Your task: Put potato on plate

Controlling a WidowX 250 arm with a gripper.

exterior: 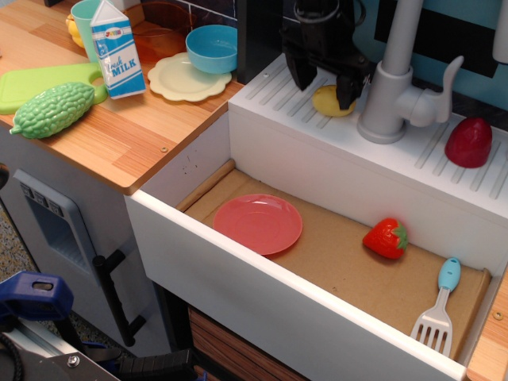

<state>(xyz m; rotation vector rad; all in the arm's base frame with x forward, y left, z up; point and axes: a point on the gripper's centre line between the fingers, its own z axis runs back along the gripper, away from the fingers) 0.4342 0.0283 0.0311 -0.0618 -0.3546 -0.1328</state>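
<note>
The black gripper (324, 89) is down over the yellow potato (329, 101), w/ one finger on each side of it. Fingers look spread apart, maybe not touching it yet; hard to tell. The potato sits on the white ridged ledge (274, 87) just beside the grey tap (389, 95). The pink plate (258, 224) lies down in the sink (349, 262), well apart from the potato. A red strawberry (386, 238) & a fork (438, 309) lie there too.

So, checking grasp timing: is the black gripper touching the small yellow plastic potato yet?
Cannot tell. The only view shows the gripper straddling the potato, its fingers overlapping it, no contact or gap plain.
</note>
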